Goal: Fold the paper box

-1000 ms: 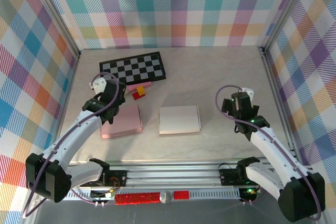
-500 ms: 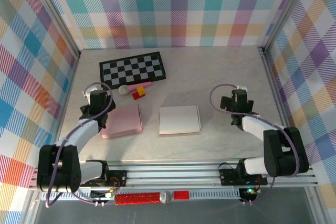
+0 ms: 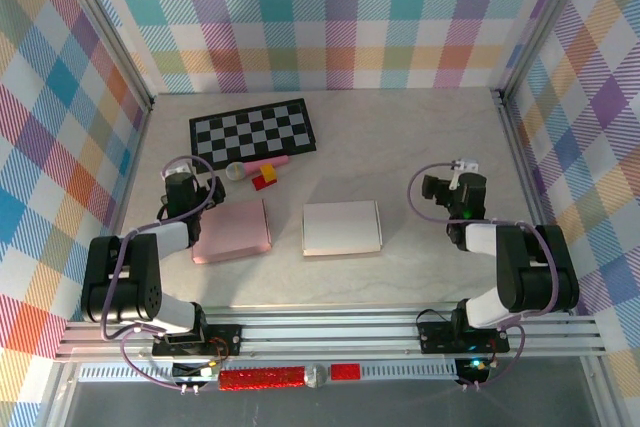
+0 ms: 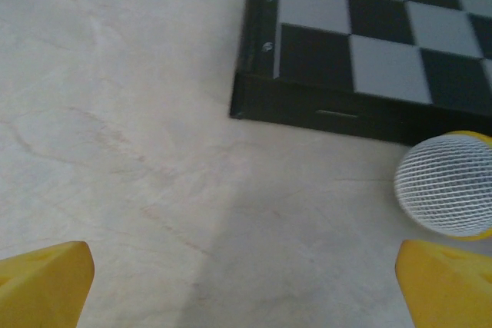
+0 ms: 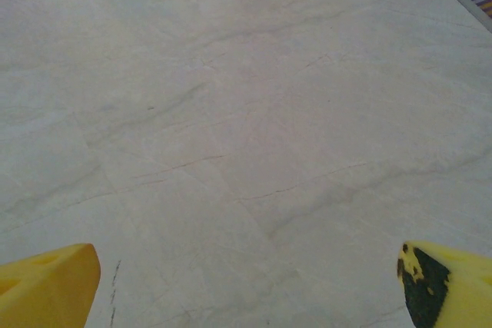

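- The table (image 3: pixel 420 137) carries everything. Both arms are tucked low over its near half, one at each side.
- A chessboard (image 3: pixel 253 129) lies at the far left and has no part in the task.
- The white paper box (image 3: pixel 342 228) lies flat in the middle of the table, between the two arms and touched by neither.
- A pink box (image 3: pixel 232 230) lies flat just left of it.
- The left gripper (image 4: pixel 246 286) is released and empty. It points at the chessboard's corner.
- The right gripper (image 5: pixel 246 286) is also spread wide and empty, over bare table.
- A toy microphone (image 4: pixel 446 183) and small blocks (image 3: pixel 264 180) sit near the chessboard.
- Step in hand: no fold is under way, and I cannot tell whether folding is finished or not begun.
- If it is not begun, the next move calls for both grippers to turn inward and reach the white box's edges.
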`<state>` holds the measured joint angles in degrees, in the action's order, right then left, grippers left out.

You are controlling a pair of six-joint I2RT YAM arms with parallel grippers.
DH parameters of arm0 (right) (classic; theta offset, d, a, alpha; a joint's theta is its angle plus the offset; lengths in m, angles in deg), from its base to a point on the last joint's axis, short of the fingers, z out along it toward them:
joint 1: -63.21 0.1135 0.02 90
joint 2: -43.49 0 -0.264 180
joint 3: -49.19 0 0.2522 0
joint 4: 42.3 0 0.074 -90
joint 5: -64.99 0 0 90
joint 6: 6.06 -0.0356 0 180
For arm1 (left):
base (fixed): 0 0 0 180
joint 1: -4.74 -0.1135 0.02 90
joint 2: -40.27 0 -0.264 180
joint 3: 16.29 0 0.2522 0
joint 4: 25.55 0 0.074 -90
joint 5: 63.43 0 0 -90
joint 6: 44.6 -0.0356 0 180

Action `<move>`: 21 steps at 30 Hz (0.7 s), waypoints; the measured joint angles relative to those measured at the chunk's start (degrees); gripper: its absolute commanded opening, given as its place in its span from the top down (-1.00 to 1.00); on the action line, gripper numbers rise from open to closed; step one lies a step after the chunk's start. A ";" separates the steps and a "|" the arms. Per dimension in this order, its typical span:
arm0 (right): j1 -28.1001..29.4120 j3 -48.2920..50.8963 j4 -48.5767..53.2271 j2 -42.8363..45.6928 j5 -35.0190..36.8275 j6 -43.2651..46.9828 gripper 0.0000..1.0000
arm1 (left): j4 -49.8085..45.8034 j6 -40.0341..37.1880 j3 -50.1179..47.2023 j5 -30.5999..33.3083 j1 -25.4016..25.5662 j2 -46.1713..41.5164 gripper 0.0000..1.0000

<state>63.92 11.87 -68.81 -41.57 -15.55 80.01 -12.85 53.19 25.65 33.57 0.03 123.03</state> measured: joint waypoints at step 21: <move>0.00 5.79 -13.66 -1.60 0.96 -0.09 -0.98 | 11.65 0.74 -4.72 -2.47 0.09 1.01 -1.00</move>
<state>63.92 17.67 -82.47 -43.16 -14.59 79.93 -1.20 53.93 20.93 31.10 0.12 124.03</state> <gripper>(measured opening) 0.987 0.997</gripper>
